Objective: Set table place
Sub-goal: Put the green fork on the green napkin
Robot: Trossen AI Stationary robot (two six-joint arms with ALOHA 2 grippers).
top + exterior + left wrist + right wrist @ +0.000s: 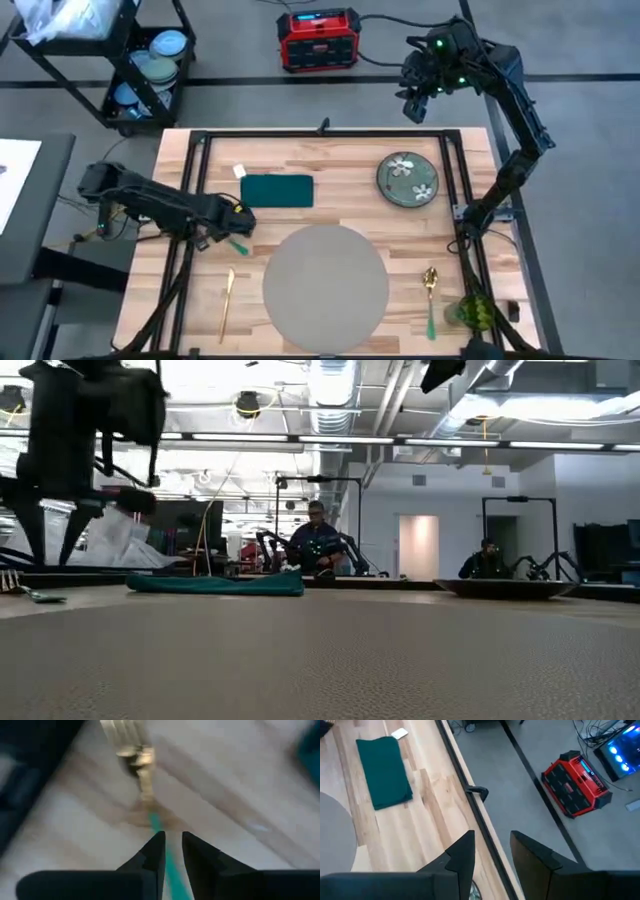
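My left gripper (232, 237) is low over the table's (350, 160) left part, partly open just above a fork (145, 775) with gold tines and a green handle. The handle's end (240, 247) sticks out beside the gripper. The low view shows the fork (35, 596) right at the tabletop. The round grey placemat (325, 288) lies near the front edge, to the right of this gripper. My right gripper (415, 95) hangs open and high beyond the table's far right corner, with nothing between its fingers (465, 855). My left gripper has the fork's green handle (159, 826) below its two fingertips, a little behind the gold neck. The fingers point down at a slant. The tines (122, 735) point away from the fingers. The fork rests on the wood.
A dark green napkin (277, 190) and a flowered plate (408, 180) lie at the back. A gold knife (228, 303) lies left of the placemat. Right of it are a green-handled spoon (430, 300) and a green glass (475, 313). A dish cart (150, 60) stands beyond the far left corner.
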